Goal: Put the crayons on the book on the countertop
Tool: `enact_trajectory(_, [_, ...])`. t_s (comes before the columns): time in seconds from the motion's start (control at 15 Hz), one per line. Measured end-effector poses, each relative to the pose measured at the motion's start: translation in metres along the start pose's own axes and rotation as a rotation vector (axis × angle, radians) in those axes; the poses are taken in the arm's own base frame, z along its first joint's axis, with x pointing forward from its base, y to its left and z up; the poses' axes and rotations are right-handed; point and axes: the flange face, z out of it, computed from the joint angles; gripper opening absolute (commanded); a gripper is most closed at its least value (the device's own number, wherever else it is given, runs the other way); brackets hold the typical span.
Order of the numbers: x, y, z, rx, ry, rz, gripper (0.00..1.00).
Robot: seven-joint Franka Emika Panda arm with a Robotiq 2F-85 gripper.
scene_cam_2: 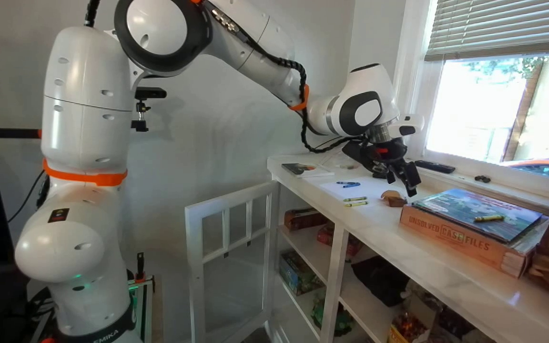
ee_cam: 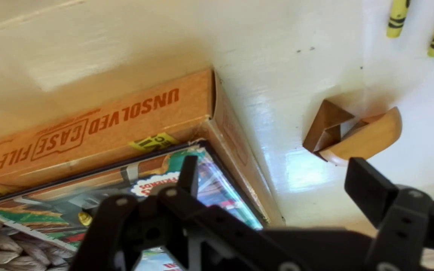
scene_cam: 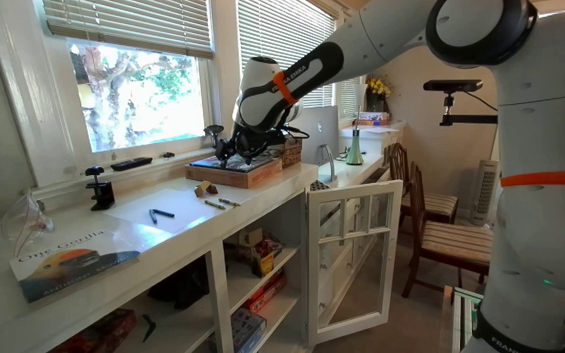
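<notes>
Glossy countertop (ee_cam: 258,45), matt pincer (ee_cam: 276,178)

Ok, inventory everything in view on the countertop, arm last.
Unsolved Case Files box: one, brown, on countertop.
Picture book: one, multicoloured, on box.
Crayons: three, yellow, one on picture book, two near the front of the countertop.
Paper: one, white, countertop.
Other crayons: two, blue, on paper.
One Gorilla book: one, multicoloured, countertop.
Plastic bag: one, clear, countertop.
Clamp: one, black, countertop.
Wooden-looking block: one, brown, near box.
Woven basket: one, brown, beside box.
Gripper: one, black, open above countertop.
Arm: one, white, overhead.
</notes>
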Motion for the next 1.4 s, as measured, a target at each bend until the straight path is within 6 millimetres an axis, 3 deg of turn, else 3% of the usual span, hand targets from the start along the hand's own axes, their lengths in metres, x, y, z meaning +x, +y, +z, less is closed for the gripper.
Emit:
enact_trajectory(0.2, [0.013, 0.017, -0.004, -0.055, 0.005, 0.037, 1.00])
enact_trajectory(0.73, [0.054, 0.088, -0.008, -0.197, 0.016, 0.173, 1.00])
enact_trajectory(1.4, [0.075, 0.144, 0.022, -0.274, 0.025, 0.233, 1.00])
